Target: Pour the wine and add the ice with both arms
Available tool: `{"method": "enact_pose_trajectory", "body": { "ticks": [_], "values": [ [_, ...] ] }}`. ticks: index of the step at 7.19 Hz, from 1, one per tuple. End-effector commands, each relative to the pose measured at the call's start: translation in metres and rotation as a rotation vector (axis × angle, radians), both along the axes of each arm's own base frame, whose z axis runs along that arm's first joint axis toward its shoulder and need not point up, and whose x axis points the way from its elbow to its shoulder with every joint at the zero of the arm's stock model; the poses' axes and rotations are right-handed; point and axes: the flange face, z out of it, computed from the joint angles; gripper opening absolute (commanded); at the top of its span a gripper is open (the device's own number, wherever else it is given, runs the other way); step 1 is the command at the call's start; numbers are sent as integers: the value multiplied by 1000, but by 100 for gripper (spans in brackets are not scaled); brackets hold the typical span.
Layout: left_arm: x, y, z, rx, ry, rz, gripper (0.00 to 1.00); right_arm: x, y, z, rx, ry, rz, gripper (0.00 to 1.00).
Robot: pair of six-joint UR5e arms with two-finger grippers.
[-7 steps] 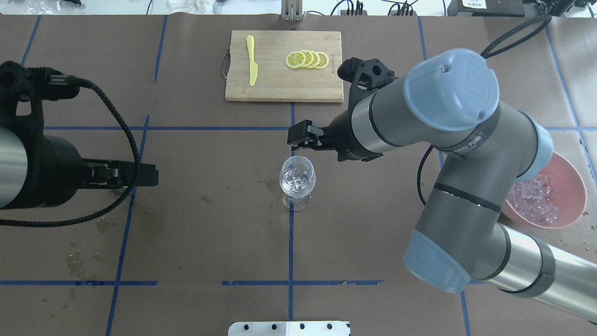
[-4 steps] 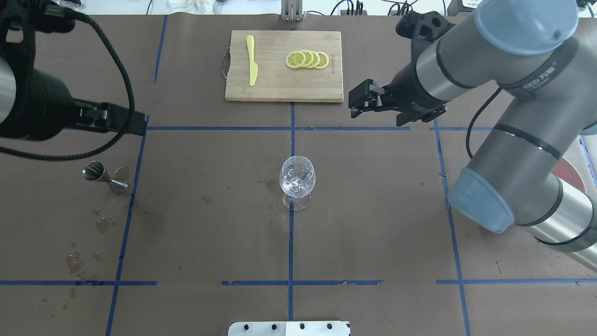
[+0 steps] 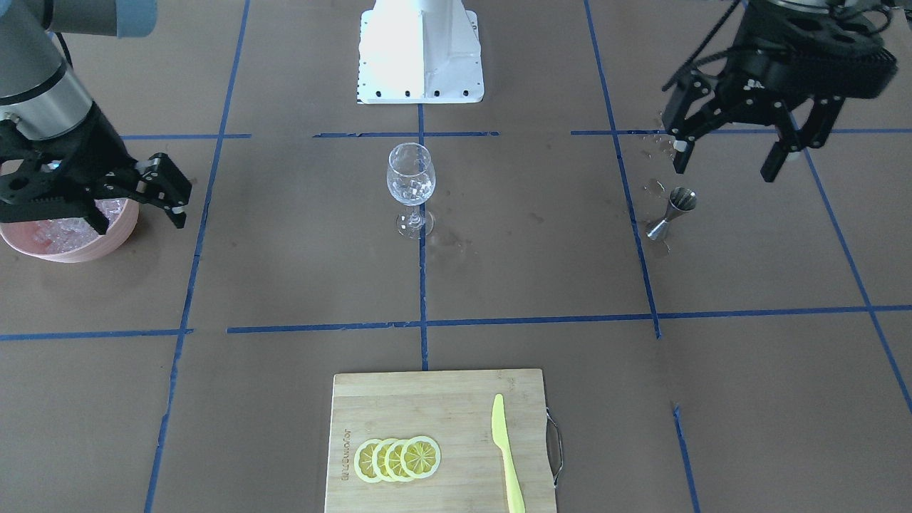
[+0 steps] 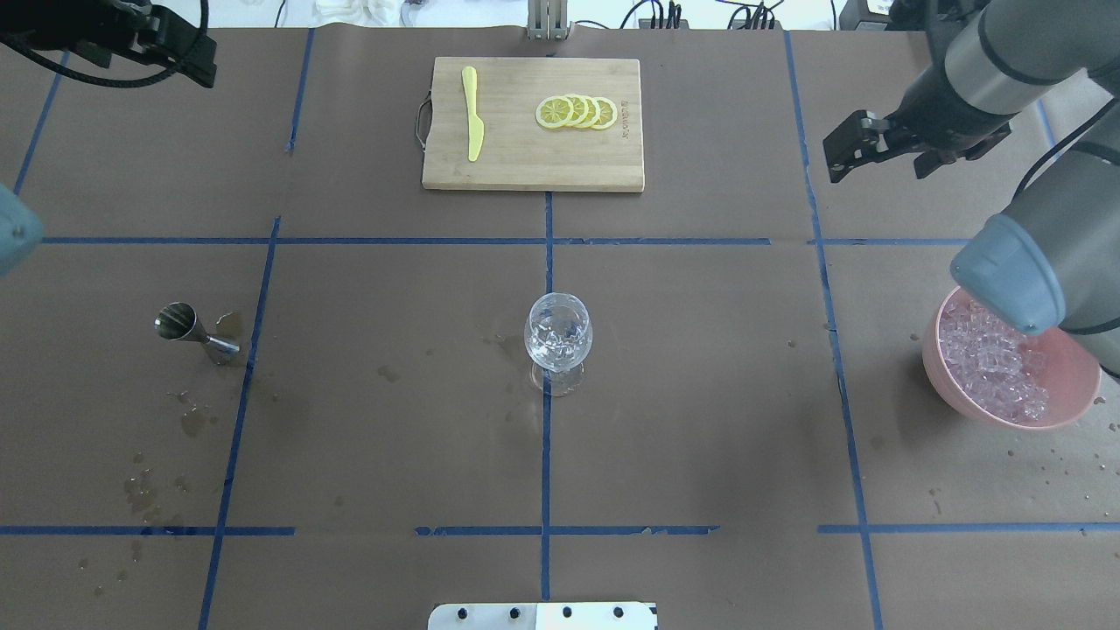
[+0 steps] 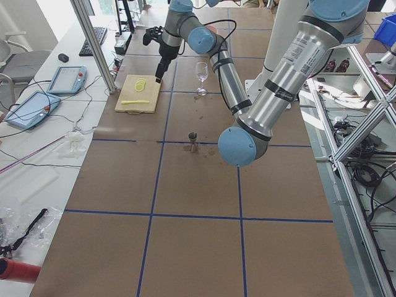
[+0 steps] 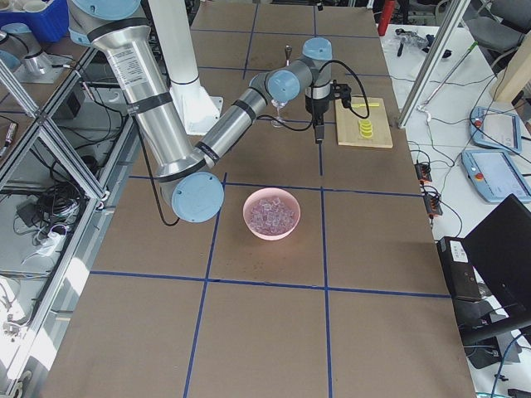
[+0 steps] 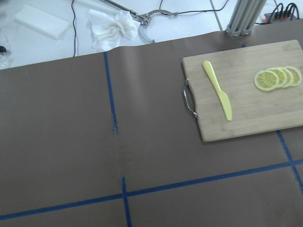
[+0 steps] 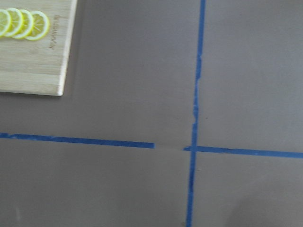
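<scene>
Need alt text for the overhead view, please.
A stemmed glass holding ice stands at table centre, both tools away from it: left tool top left, right tool upper right. A pink bowl of ice sits right, a jigger left, a board with lemon slices far centre.

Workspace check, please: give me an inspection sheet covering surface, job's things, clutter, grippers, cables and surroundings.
surface: brown papered table with blue tape grid; wet spots by the jigger.
job's things: pink bowl heaped with ice; wine glass upright at centre, some cubes inside; jigger upright.
clutter: cutting board bearing lemon slices and a yellow knife.
grippers: left gripper open, empty; right gripper open, empty; both raised off the table.
cables: black cable runs above the left gripper.
surroundings: white pedestal; teach pendants on a side bench.
</scene>
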Motion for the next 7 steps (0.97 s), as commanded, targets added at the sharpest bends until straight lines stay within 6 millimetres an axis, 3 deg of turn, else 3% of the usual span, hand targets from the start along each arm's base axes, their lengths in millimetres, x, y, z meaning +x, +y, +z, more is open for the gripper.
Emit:
{"method": "enact_pose_trajectory", "body": {
  "ticks": [1, 2, 3, 5, 7],
  "values": [
    [-85, -51, 97, -31, -58, 107, 100, 67, -28, 73, -19, 52, -102, 100],
    [-129, -62, 155, -78, -45, 124, 100, 105, -28, 112, -22, 38, -146, 100],
    [-160, -53, 215, -117, -19, 154, 100, 139, -22, 148, -12, 32, -188, 100],
    [-191, -24, 309, -228, 43, 148, 100, 194, 10, 214, -61, 30, -178, 100],
    [-203, 31, 380, -280, 58, 134, 100, 209, 12, 215, -30, 22, -145, 100]
  ]
}}
